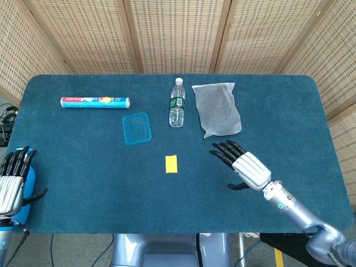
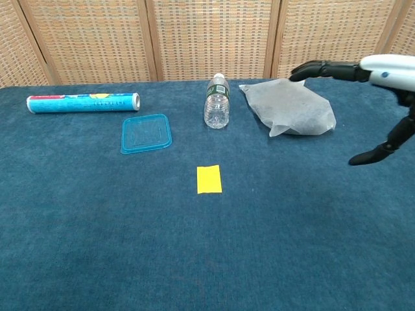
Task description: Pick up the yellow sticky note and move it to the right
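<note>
The yellow sticky note (image 1: 171,163) lies flat on the blue tabletop (image 1: 83,183), near the middle and a little toward the front edge, with nothing touching it. The right hand (image 1: 240,164) is out over the tabletop, to the right of the note and well apart from it, fingers stretched out and spread, thumb hanging below, holding nothing. In the chest view that same right hand (image 2: 382,91) reaches in from the right edge, dark fingers pointing left in front of the bag, thumb dropped toward the cloth. No part of it touches the tabletop.

The left hand (image 1: 12,181) sits at the front left corner, just off the tabletop's edge, fingers straight up and side by side, empty. It shows in the head view only.

Behind the note, a clear water bottle (image 1: 176,103) with a white cap lies on its side. Just to its right lies a grey, cloudy plastic bag (image 1: 217,109), flat and slightly crumpled. To the bottle's left rests a see-through blue lid (image 1: 137,128), flat on the cloth. Further left and back, a roll (image 1: 95,102) in printed wrapping lies on its side, running left to right. A woven screen (image 1: 178,33) stands behind the tabletop.
</note>
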{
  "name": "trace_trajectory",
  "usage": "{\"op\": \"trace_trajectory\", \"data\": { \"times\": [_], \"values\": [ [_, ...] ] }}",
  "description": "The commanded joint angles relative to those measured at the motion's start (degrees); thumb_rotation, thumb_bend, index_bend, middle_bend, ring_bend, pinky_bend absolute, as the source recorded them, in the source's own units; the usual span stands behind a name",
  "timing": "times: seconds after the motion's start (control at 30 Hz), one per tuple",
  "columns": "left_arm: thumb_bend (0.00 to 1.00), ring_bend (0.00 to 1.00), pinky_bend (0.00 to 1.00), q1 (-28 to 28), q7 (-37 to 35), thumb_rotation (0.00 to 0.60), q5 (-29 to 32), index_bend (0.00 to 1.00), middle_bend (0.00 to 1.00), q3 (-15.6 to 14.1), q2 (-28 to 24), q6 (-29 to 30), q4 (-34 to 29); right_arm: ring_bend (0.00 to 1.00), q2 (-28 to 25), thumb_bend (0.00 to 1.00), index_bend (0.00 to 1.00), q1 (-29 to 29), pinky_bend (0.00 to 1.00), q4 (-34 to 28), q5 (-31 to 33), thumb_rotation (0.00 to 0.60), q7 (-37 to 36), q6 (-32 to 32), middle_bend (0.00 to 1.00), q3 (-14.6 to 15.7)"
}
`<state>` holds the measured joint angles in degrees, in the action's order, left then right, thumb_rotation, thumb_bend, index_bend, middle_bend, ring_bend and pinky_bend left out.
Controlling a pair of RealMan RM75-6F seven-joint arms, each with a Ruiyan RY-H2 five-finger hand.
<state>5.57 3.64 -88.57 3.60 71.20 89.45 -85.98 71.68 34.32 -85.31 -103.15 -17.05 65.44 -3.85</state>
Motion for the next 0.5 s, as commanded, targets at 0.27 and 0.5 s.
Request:
{"op": "trace_trajectory", "data": {
  "times": [0.27, 0.5],
  "values": [
    [0.15, 0.0, 0.03, -0.1, -2.5, 0.6, 0.5, 0.0, 0.0, 0.2, -0.3, 0.0, 0.7, 0.0, 11.9, 0.18, 0.11, 5.5, 0.0, -1.3, 7.6, 0.6, 8.0, -8.2, 0.0, -3.8],
    [0.15, 0.0, 0.03, -0.4, -4.6, 0.6, 1.3, 0.0, 0.0, 0.4, -0.7, 0.0, 1.2, 0.0, 19.5, 0.29, 0.11, 7.0, 0.0, 3.2, 13.6, 0.6, 13.0, -9.8, 0.0, -6.4]
  ]
}}
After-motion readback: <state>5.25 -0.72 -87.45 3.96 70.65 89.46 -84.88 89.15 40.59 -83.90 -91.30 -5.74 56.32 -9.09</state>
